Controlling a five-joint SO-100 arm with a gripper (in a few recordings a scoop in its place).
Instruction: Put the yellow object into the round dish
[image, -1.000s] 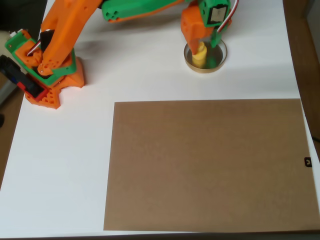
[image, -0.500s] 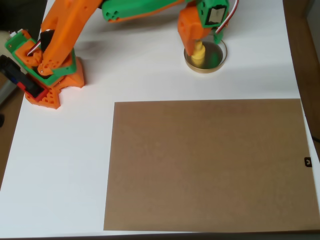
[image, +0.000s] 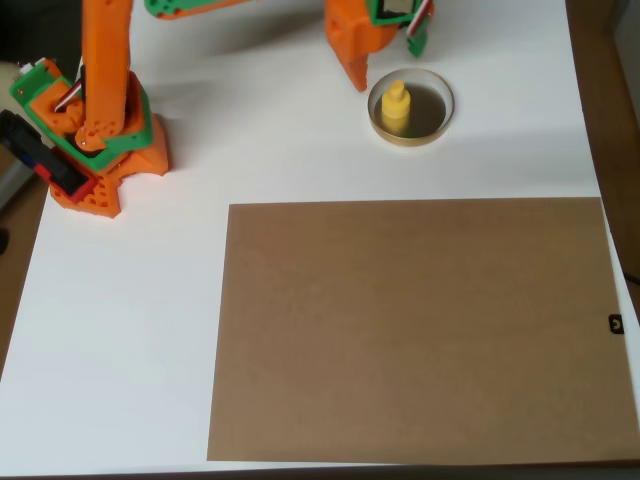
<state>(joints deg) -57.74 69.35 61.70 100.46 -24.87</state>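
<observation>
Orange and green, the tool (image: 385, 55) hangs at the far edge of the overhead view, fingers spread wide and holding nothing, just left and beyond the dish (image: 439, 122). Inside the dish, toward its left side, the yellow piece (image: 396, 108) stands upright, knob up. A brown sheet (image: 420, 330) covers the near part of the white tabletop (image: 250, 150)

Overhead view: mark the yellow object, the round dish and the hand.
yellow object (image: 396, 106), overhead view, on its knob and upper body.
round dish (image: 438, 122), overhead view, on the tan rim at right.
hand (image: 388, 58), overhead view, midway between its orange and green fingertips.
</observation>
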